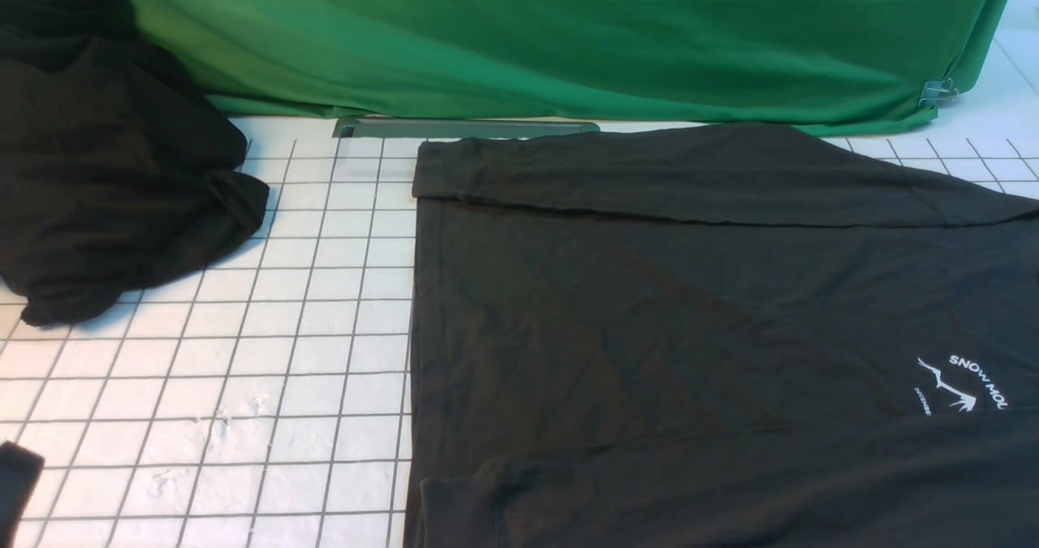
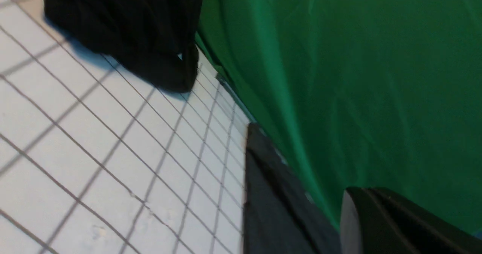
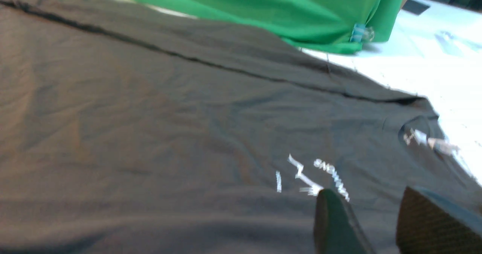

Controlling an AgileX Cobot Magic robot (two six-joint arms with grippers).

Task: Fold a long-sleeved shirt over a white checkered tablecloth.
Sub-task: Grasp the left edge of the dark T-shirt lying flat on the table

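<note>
1. Front view.
   - Long-sleeved shirt [image 1: 690, 312], charcoal, lies flat on the white checkered tablecloth [image 1: 325, 353]. It fills the right half and runs off the right and near edges.
   - One sleeve [image 1: 690, 174] is folded as a band along the shirt's far edge.
   - White logo [image 1: 962, 386] sits near the right edge.
   - Black cloth heap [image 1: 105, 166] lies at the far left on the tablecloth, well apart from the shirt.
   - Green cloth [image 1: 568, 36] hangs across the back, with a clip [image 1: 937, 92] at its right corner and a grey strip [image 1: 467, 128] at its foot.
   - Dark tip [image 1: 16, 483] at the near left corner is the left gripper's fingers.

2. Left wrist view (blurred).
   - Left gripper [image 2: 361, 209] has its jaws clenched together and carries nothing. Its fingers show in the front view too.
   - The shirt's left edge [image 2: 271, 201] runs beside bare tablecloth squares.
   - A corner of the heap [image 2: 131, 32] lies near the green cloth.

3. Right wrist view (blurred).
   - Right gripper [image 3: 367, 193] has its two fingers [image 3: 335, 224] parted with nothing between them. It hangs over the shirt just beside the logo.
   - Collar with a white neck label [image 3: 429, 141] shows in this view alone.
   - The clip and a strip of tablecloth lie beyond the shirt.
</note>
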